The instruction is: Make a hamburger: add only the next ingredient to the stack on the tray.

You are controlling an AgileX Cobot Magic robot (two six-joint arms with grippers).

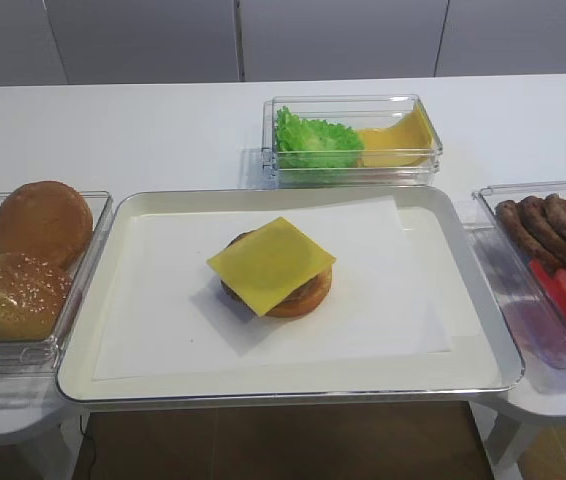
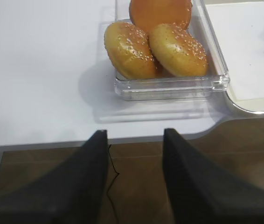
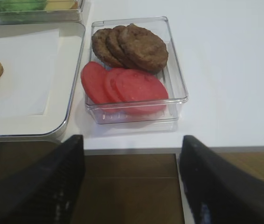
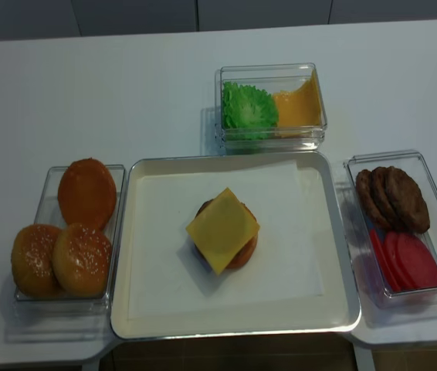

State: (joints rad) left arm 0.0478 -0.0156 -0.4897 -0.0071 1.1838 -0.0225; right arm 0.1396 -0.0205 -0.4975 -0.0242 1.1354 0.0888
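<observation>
A square yellow cheese slice lies flat on top of the stack, covering most of the patty; the tan bun edge shows below it. The stack sits mid-tray on white paper in the cream tray. My right gripper hangs off the table's front edge, in front of the patty and tomato box, open and empty. My left gripper hangs likewise in front of the bun box, open with nothing between its fingers. Neither gripper shows in the two high views.
A clear box of whole buns stands left of the tray. Another box with lettuce and cheese slices stands behind it. A box of patties and tomato slices is on the right.
</observation>
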